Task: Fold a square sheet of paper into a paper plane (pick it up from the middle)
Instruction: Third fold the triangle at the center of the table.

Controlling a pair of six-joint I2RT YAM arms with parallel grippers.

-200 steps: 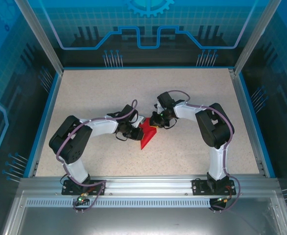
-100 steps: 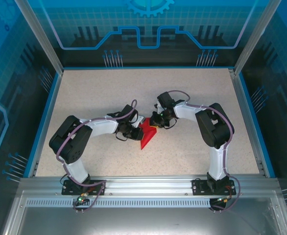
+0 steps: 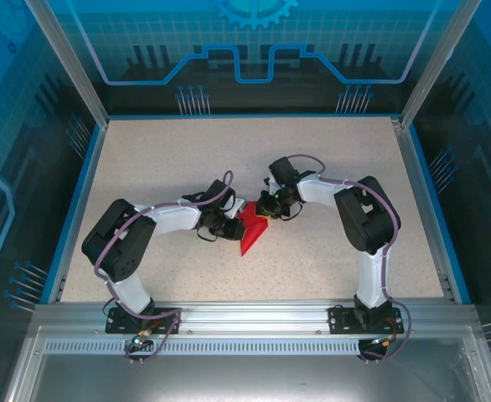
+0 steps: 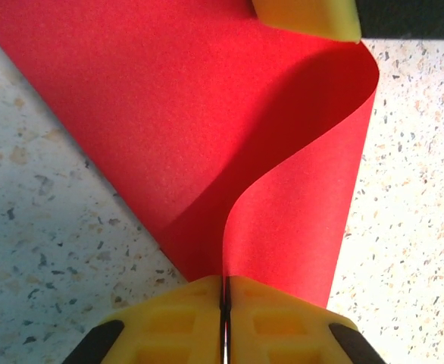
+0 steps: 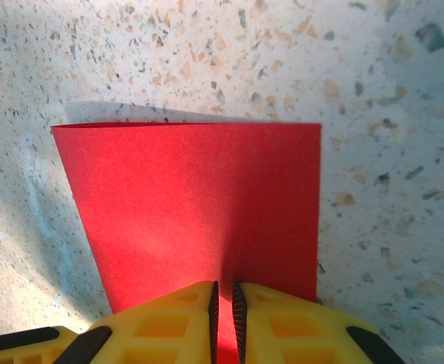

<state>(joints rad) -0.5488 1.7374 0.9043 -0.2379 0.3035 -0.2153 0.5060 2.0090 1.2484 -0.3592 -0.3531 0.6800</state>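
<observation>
Since a second ago, little has shifted: the left arm's shoulder link has swung slightly outward, and the sheet of paper [image 3: 250, 232] lies where it was, mid-bench between the two wrists.

Seen from the top, the sheet is a small bright red folded shape tapering to a point toward the near edge of the speckled beige bench [image 3: 329, 167]. The left fingers [image 3: 231, 226] meet it from the left, the right fingers [image 3: 265, 213] from the far right.

At the left wrist, the paper [image 4: 154, 114] is matte, thin and unmarked. One layer lifts off the bench in a soft S-curve, and its edge runs straight into the seam of the yellow left fingers [image 4: 199, 307], which are pressed together on it. A yellow tip of the right fingers [image 4: 305, 15] sits at the paper's far end.

At the right wrist, the paper [image 5: 199, 205] looks flat instead, a four-sided panel with one crisp, straight far edge casting a thin shadow. The yellow right fingers [image 5: 264, 318] are slightly apart over its near edge, red showing in the narrow slit between them.
</observation>
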